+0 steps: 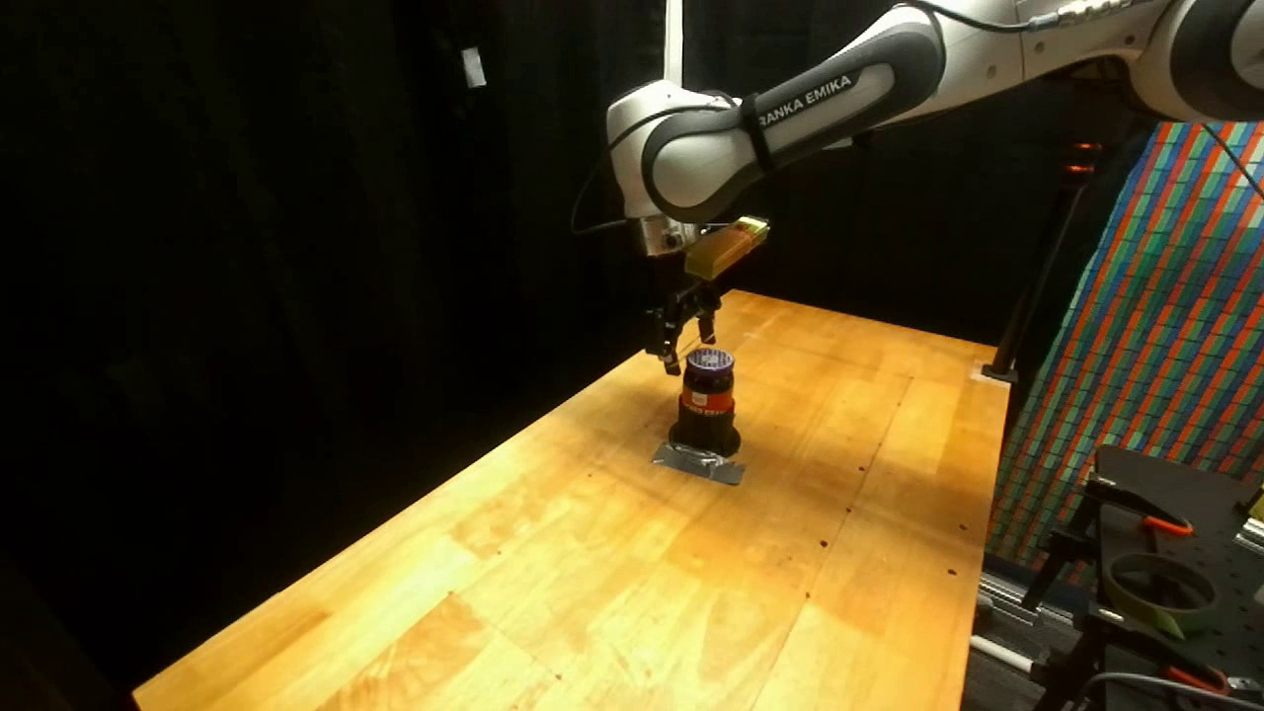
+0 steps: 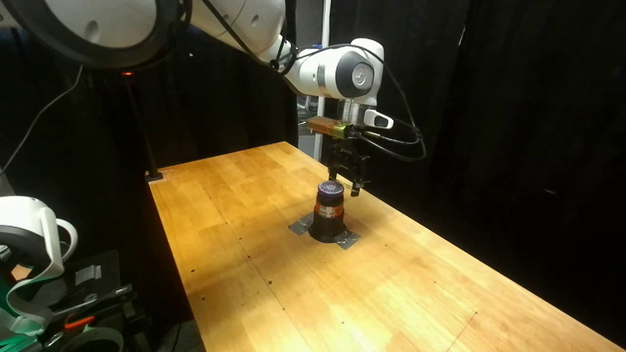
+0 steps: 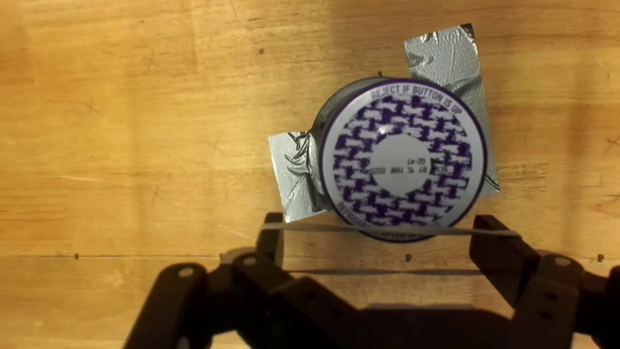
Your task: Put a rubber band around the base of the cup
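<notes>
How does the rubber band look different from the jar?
The band is thin and plain; the jar is thick and dark with an orange-red label. The band is stretched across the open gripper; the jar stands upright, ungripped. Shared: both show in the wrist view, where the band crosses the jar's lid.

The Franka arm (image 1: 829,109), wooden worktable (image 1: 711,563) and black curtains (image 1: 296,247) suggest a robotics lab.

One cup (image 1: 708,399), one rubber band (image 3: 319,227)
</notes>
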